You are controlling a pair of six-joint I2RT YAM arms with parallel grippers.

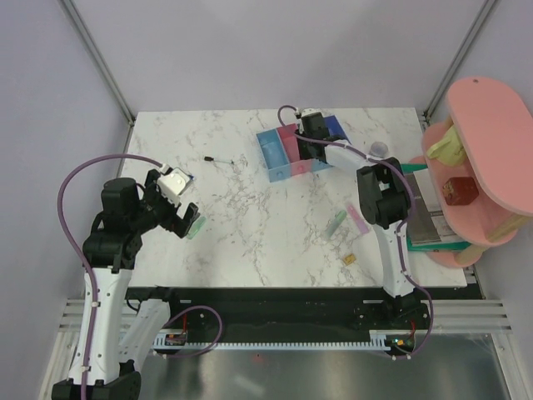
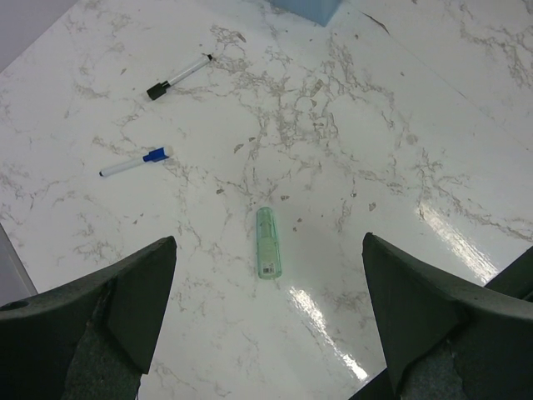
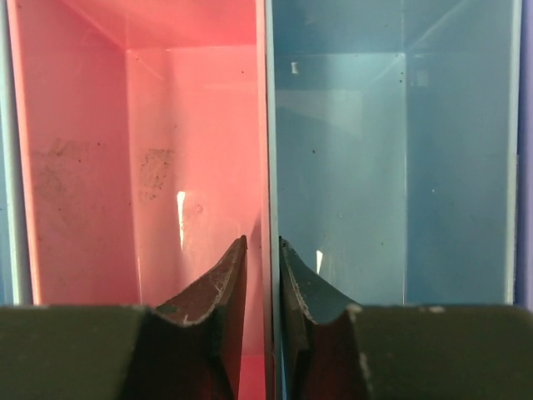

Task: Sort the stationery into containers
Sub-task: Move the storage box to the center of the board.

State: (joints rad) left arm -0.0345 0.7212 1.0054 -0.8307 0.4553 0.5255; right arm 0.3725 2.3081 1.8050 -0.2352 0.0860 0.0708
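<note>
Spread left gripper (image 2: 268, 240) hovers over 1 pale green bar (image 2: 268, 247) (right gripper (image 3: 264, 243) pinches bin wall (image 3: 270, 125)).

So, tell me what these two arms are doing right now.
The left gripper hangs open over a pale green bar on the table. The right gripper pinches the wall between the pink bin and a light blue bin. Both bins look empty; a black pen and blue-tipped marker lie loose.

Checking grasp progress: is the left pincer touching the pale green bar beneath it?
Apart. The left wrist view shows bare marble table on both sides between the pale green bar and the open left pincer.
</note>
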